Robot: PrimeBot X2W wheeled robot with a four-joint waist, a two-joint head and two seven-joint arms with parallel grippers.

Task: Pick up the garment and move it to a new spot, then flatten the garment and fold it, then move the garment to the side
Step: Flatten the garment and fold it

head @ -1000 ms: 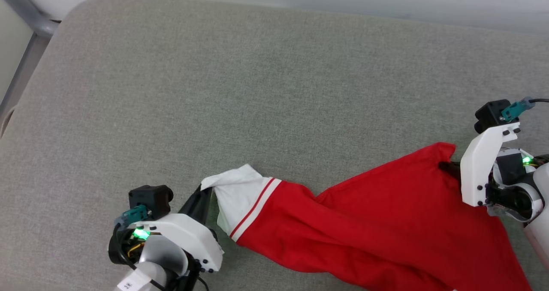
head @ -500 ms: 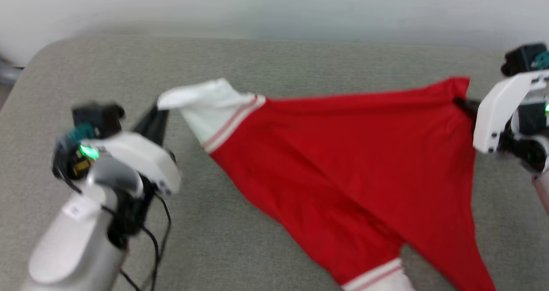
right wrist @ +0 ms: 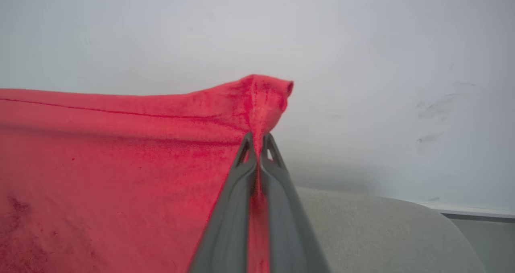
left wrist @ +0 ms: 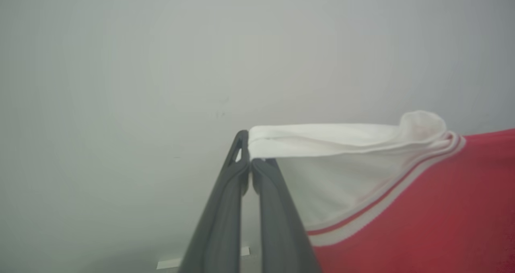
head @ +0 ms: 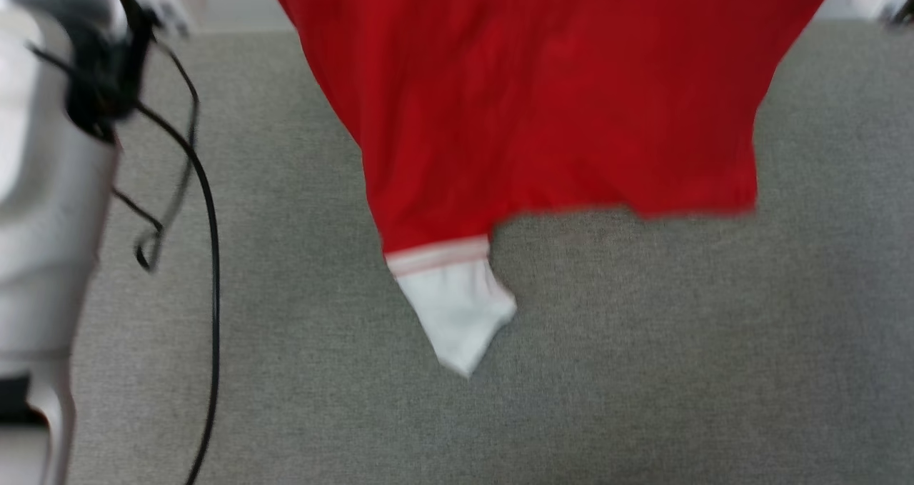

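A: How does the shirt [head: 543, 99] look?
B: Soft red cloth, hanging spread above the grey woven surface [head: 643, 371], one white sleeve [head: 457, 313] with striped trim dangling.
A: And the jaws?
B: Left jaws pinch the other sleeve [left wrist: 342, 144] tight by its white edge; right jaws clamp a bunched red corner.

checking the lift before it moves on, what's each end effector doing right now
left end effector: shut on the garment, pinching its white sleeve.
right end effector: shut on the garment, pinching a red corner.
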